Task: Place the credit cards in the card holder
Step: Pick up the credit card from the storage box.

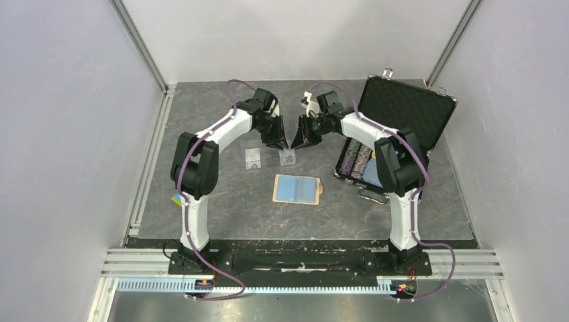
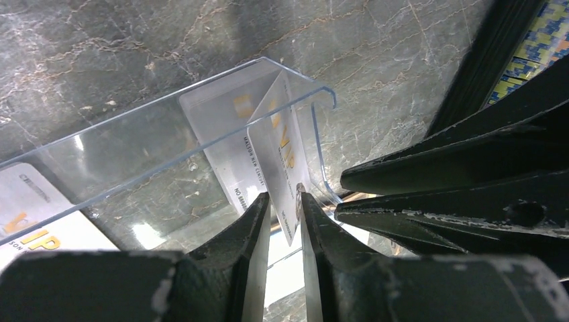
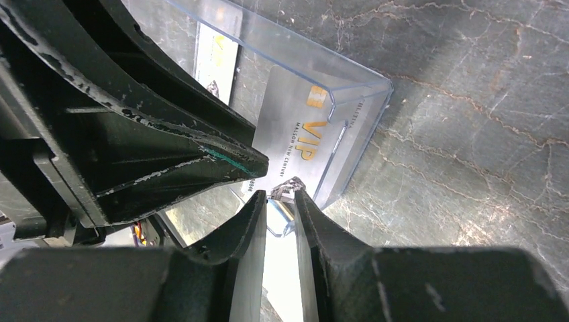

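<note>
The left claw, nearly closed, sits at the edge of a credit card in the clear tray; whether it grips is unclear. The right claw is part open at the tray's end. The card says "VIP"; the card holder lies open, apart from both claws.

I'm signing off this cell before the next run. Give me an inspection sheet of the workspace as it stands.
Surface: dark stone-patterned table, no spills seen.
Job's things: left credit card and right credit card sit in a clear tray; card holder lies open, blue pockets up, no card in it.
Clutter: open black case holding poker chips.
Grippers: left gripper narrowly straddles the right credit card's edge, grip unclear; right gripper is part open at the clear tray's end corner.
Cables: purple cables loop along both arms, none across the job's things.
Surroundings: pale walls; a small blue and yellow-green item lies at the table's left side.
</note>
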`<state>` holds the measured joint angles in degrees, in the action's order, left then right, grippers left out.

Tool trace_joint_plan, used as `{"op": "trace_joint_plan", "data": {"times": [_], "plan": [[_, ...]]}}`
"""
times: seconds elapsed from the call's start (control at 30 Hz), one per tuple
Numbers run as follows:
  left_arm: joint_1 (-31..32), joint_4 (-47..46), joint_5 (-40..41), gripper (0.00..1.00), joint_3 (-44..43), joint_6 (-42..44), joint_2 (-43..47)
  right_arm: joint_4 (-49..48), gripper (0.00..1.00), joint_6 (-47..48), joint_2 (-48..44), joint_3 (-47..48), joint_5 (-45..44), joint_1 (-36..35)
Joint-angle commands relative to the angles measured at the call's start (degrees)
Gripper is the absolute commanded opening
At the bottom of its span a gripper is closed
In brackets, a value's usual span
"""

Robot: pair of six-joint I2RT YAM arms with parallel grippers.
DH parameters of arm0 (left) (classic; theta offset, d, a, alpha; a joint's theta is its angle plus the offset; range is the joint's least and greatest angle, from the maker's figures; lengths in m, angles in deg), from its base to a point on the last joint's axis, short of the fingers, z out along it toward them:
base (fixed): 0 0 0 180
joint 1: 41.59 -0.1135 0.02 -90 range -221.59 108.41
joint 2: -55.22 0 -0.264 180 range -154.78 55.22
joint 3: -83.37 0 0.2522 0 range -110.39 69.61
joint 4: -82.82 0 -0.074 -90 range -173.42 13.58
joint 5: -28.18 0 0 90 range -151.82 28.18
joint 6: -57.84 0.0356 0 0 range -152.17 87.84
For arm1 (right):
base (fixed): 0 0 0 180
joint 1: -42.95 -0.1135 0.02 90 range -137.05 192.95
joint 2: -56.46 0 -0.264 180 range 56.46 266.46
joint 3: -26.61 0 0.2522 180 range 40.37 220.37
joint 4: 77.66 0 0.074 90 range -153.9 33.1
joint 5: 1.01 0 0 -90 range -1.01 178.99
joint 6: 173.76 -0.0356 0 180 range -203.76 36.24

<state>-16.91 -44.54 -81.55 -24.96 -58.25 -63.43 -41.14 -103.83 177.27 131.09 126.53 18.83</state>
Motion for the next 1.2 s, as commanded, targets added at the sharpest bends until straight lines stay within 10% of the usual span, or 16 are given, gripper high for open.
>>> {"op": "trace_joint_plan", "data": {"times": [0.0, 0.43, 1.17], "plan": [[0.5, -2.9, -2.7, 0.29, 0.1, -2.9, 1.8, -1.5, 0.25, 0.4, -4.1, -0.9, 0.1, 0.5], [0.6, -0.3, -0.4, 0.18, -0.5, -3.0, -1.1, -1.7, 0.26, 0.6, -5.7, -2.2, -0.6, 1.3], [0.4, -0.4, 2.5, 0.02, 4.3, -1.5, 9.5, -4.0, 0.58, 0.9, -15.2, -11.2, -3.3, 1.9]]}}
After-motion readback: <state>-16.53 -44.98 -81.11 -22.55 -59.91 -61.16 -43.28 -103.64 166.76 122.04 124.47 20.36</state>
